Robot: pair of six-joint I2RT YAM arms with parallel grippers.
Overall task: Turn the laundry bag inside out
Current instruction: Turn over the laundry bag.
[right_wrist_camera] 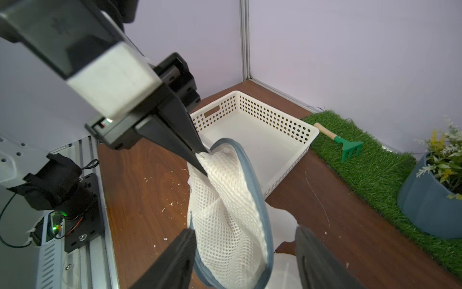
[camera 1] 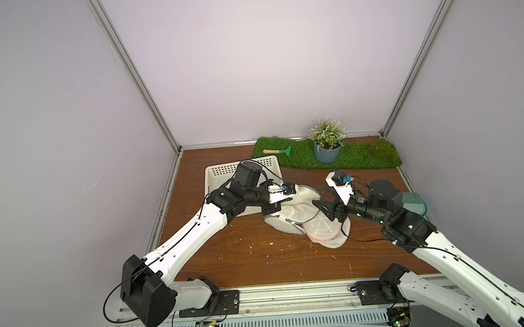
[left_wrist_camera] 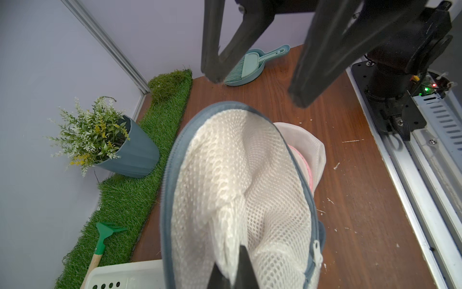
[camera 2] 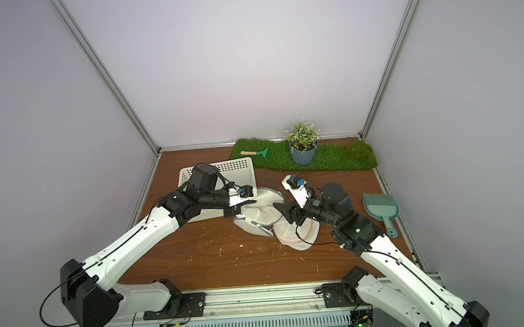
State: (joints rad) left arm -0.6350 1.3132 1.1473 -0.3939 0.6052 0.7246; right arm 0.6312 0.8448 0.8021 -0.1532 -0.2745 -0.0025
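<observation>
Dustpan (camera 1: 416,205): mostly hidden behind right arm (camera 1: 450,253) in a top view. Basket (camera 1: 220,173): near side covered by left arm (camera 1: 196,230) in both top views. Left hand (left_wrist_camera: 231,271): cut off by the frame edge in the left wrist view. Plant pot (right_wrist_camera: 430,207): cropped in the right wrist view. Pink-trimmed cap (left_wrist_camera: 317,152): largely hidden behind laundry bag (left_wrist_camera: 237,175).

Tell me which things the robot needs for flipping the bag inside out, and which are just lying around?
For the job:
laundry bag, the one with grey trim
left gripper, pinching its mesh
right gripper, open beside it

Just lying about:
white basket
potted plant
green rake
grass mat
dustpan
white cap, with pink trim
</observation>
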